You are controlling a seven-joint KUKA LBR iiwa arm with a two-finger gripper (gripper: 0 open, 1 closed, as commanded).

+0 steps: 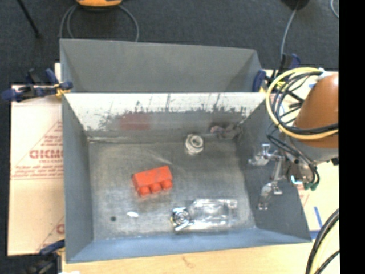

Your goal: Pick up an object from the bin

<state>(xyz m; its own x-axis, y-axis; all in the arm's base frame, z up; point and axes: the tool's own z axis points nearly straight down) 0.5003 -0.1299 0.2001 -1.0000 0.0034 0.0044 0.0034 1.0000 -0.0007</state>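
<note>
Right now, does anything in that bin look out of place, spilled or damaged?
Nothing is spilled or broken. The bin's back wall is scuffed with dark scratches. The orange block, the clear plastic packet and the small pale ring lie apart. The gripper hangs over the right sloping wall, over none of them.
</note>
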